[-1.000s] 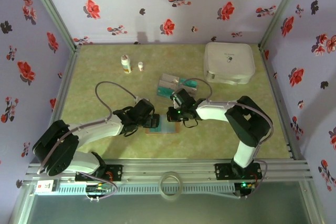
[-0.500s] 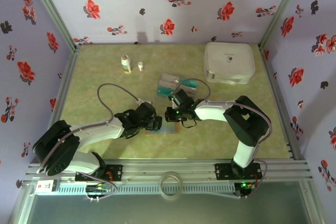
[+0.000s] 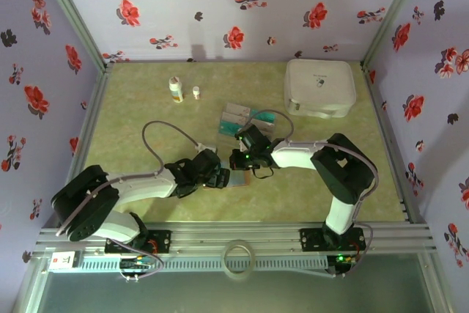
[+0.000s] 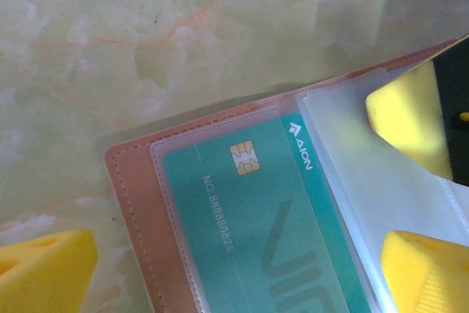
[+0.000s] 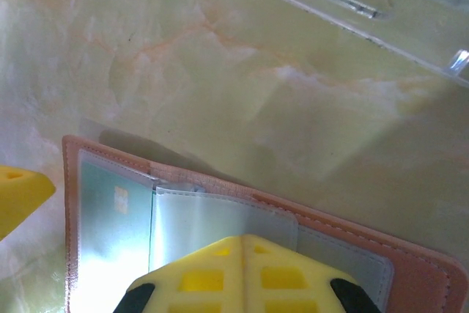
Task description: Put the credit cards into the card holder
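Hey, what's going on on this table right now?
Both arms are working over the open pinkish-brown card holder in the middle of the table. A teal card with a chip sits inside one of its clear sleeves. The right gripper, fingers together, rests on the neighbouring sleeve. The left gripper is open at the holder's edge. More teal cards seem to lie in the clear tray behind.

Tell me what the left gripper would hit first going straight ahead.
Probably the teal card in the card holder's clear sleeve. The left gripper, fingers open, straddles it and points down at it. Depth is hard to judge.
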### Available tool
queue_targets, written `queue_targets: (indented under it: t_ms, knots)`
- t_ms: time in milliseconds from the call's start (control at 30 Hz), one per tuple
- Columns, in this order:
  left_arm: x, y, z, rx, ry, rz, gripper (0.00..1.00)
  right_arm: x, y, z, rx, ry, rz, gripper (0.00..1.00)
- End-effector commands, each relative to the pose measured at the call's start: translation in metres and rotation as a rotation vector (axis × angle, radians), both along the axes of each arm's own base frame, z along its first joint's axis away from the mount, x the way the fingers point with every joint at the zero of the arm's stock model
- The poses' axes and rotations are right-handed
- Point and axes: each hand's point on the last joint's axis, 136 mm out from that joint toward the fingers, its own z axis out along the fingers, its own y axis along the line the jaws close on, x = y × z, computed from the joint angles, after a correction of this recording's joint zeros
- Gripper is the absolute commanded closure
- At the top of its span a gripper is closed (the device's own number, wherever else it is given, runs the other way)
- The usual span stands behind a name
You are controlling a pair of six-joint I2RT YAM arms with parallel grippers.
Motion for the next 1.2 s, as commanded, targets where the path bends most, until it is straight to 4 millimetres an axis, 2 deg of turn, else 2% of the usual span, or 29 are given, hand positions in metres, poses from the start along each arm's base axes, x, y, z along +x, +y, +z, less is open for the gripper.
queue_targets:
  t_ms: [0,233,367,467,567,967,1167]
  knots:
    - [-0.001,-0.002,-0.005,0.032,-0.010,-0.028,0.00,-0.001,0.006,0.000,0.010,0.016,-0.001,1.00]
    - [-0.003,0.006,-0.017,0.085,0.002,-0.016,0.00,0.001,0.006,0.009,0.013,0.001,0.002,1.00]
    - [-0.005,0.010,-0.021,0.091,0.007,-0.008,0.00,0.007,-0.001,0.021,0.015,-0.028,-0.021,0.82]
    - [-0.005,0.010,-0.020,0.089,0.005,-0.005,0.00,0.010,-0.010,0.029,0.013,-0.047,-0.046,0.75]
    - [-0.005,0.010,-0.020,0.087,0.004,-0.005,0.00,0.011,-0.016,0.030,0.013,-0.052,-0.065,0.72]
    - [-0.006,0.011,-0.020,0.089,0.004,-0.004,0.00,0.004,-0.018,0.003,0.012,0.007,-0.079,0.68]
    - [-0.006,0.010,-0.020,0.088,0.005,-0.006,0.00,0.002,-0.013,-0.001,0.026,0.025,-0.067,0.68]
